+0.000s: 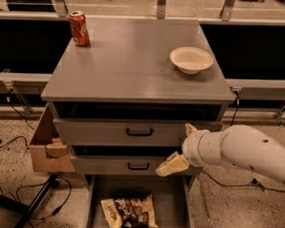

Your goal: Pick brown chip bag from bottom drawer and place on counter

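Observation:
The brown chip bag [128, 212] lies flat on the floor of the open bottom drawer [172, 206], toward its left side. My gripper [171, 165] hangs in front of the middle drawer, above the bottom drawer and up and to the right of the bag, not touching it. Its pale fingers point down and to the left. The white arm comes in from the right. The grey counter [135, 64] tops the cabinet.
A red soda can [79, 28] stands at the counter's back left and a white bowl [191, 59] at its back right. Two upper drawers with black handles [139, 131] are pushed in. A cardboard box [47, 148] and cables lie left of the cabinet.

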Controlling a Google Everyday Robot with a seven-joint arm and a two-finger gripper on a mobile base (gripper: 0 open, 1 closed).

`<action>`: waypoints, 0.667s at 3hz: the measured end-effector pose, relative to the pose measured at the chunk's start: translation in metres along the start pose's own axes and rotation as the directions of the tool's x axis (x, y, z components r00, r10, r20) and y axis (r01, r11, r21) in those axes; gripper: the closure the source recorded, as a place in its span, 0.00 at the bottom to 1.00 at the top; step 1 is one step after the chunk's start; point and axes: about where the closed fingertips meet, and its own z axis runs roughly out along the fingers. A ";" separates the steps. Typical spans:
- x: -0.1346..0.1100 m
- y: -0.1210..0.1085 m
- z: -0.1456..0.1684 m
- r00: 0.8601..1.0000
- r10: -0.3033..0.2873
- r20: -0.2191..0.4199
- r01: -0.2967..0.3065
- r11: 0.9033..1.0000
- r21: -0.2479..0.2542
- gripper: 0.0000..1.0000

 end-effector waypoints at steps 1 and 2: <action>0.020 0.033 0.048 0.998 -0.061 0.025 0.061 0.998 -0.026 0.00; 0.051 0.069 0.108 0.988 -0.148 0.049 0.151 0.987 -0.057 0.00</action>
